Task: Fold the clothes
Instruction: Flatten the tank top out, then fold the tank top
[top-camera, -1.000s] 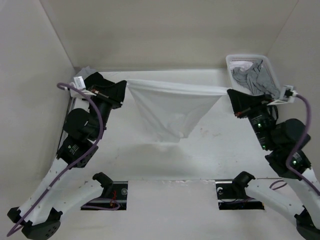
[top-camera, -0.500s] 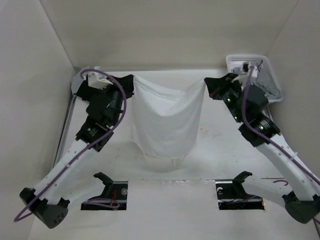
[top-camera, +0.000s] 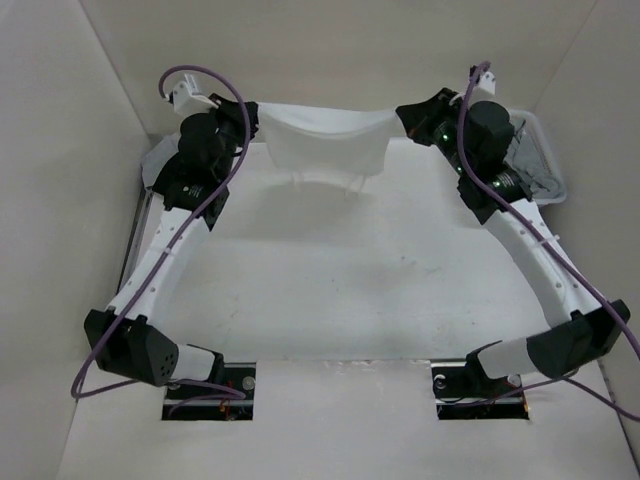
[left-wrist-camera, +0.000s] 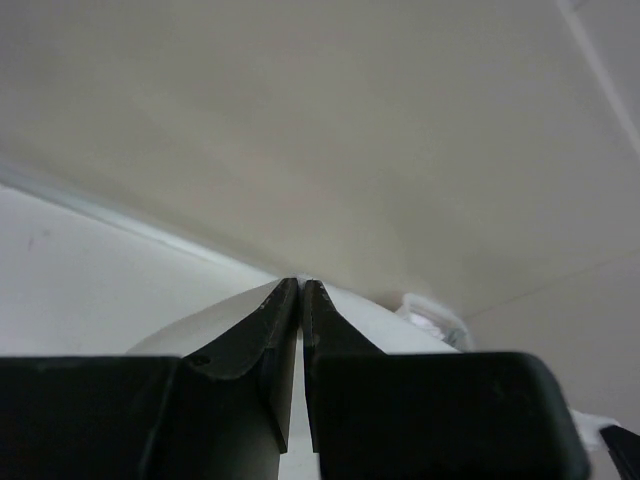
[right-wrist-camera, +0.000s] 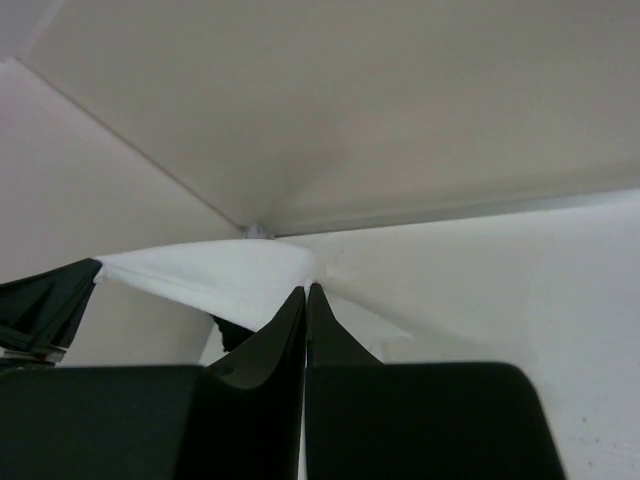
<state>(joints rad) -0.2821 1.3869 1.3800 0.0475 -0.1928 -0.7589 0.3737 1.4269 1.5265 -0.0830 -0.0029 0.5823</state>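
1. Hanging in the air near the back wall, clear of the table (top-camera: 320, 290): clothes (top-camera: 325, 140), stretched wide and sagging in the middle.
2. Pinched at both top corners, by the left end effector (top-camera: 252, 112) and the right end effector (top-camera: 402, 115), each clamped tight on fabric.
3. No fold made yet; apparently laying down and all folding left to do.
4. Below, a pale, faintly speckled table; a white basket (top-camera: 552, 180) at far right; plain light walls around.
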